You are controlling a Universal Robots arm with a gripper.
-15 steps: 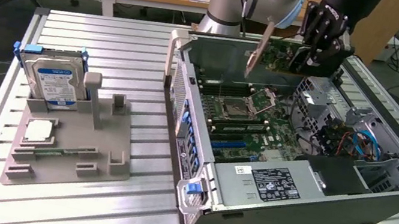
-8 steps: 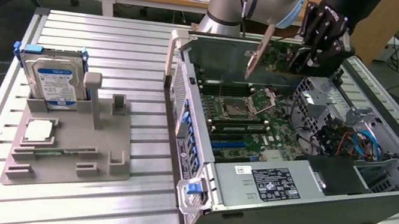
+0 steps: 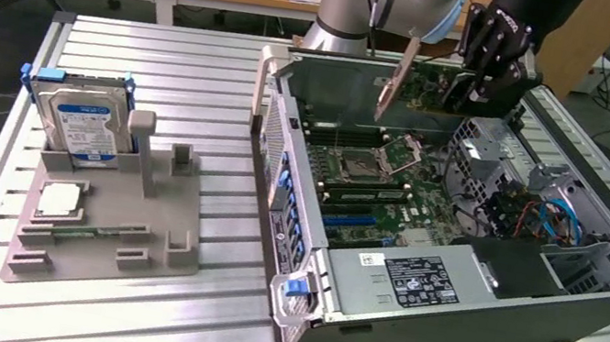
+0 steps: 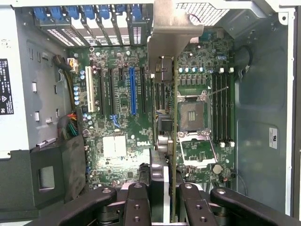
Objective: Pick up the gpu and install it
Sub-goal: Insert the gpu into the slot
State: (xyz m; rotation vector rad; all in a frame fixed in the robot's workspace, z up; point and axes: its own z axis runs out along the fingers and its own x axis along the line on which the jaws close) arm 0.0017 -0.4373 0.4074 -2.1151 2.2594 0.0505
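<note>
The gpu hangs on edge above the open computer case, its silver end bracket pointing down towards the case's rear wall. My gripper is shut on the card's far end. In the wrist view the gpu shows edge-on, running from between my fingers up to the bracket. It hovers over the motherboard, between the blue expansion slot and the processor socket, clear of the board.
A grey parts holder at the exterior view's left carries a hard drive, a processor chip and a memory stick. Inside the case sit the power supply and blue cables. Desks stand behind the slatted table.
</note>
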